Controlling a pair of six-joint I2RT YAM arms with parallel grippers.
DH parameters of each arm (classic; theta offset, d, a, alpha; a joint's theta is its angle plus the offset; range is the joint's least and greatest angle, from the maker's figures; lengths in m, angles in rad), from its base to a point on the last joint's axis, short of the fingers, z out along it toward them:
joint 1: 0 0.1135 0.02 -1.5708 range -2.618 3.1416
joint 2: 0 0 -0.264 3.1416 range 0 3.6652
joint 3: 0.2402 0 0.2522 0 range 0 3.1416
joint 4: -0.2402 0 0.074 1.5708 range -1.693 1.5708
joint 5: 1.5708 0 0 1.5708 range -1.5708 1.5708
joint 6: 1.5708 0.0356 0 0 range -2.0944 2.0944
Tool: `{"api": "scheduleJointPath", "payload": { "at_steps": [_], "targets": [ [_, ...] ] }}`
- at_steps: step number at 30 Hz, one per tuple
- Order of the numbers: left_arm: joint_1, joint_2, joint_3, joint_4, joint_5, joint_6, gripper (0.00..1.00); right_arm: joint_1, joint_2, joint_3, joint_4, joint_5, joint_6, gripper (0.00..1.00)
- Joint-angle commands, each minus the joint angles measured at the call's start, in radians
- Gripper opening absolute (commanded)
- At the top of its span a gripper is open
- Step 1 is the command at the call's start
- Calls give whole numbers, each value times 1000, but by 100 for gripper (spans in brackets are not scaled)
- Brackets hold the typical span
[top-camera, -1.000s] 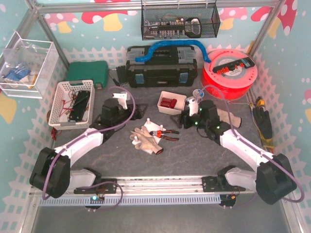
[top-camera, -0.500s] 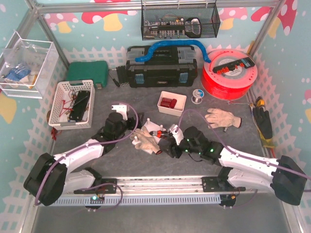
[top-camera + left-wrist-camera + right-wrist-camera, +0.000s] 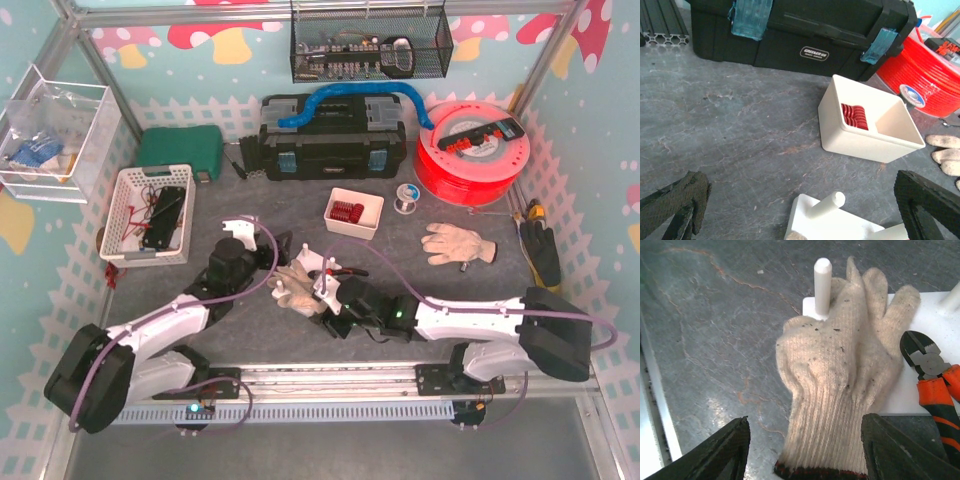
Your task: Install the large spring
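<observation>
Swung forward from beside the white box (image 3: 865, 142), the right gripper (image 3: 804, 422) is now being held low over the cuff of a knitted glove (image 3: 840, 375), jaws partly apart, nothing gripped. The glove is being borne by a white pegged base (image 3: 932, 310), beside orange-handled cutters (image 3: 932, 375). The left gripper (image 3: 800, 200) is being held wide open and empty just short of that base. Red springs (image 3: 855, 116) are being kept in the white box; the large one cannot be singled out.
</observation>
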Motion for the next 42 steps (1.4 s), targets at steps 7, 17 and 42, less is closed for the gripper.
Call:
{"api": "scheduleJointPath", "payload": {
  "at_steps": [7, 17, 42],
  "targets": [
    [7, -26, -17, 38, -13, 29, 99, 33, 90, 56, -32, 107, -44, 56],
    [7, -34, -21, 34, -27, 38, 99, 35, 28, 81, -59, 136, -40, 21],
    [4, -118, -66, 83, 14, 53, 99, -50, -535, 59, -250, 836, 178, 0]
  ]
}}
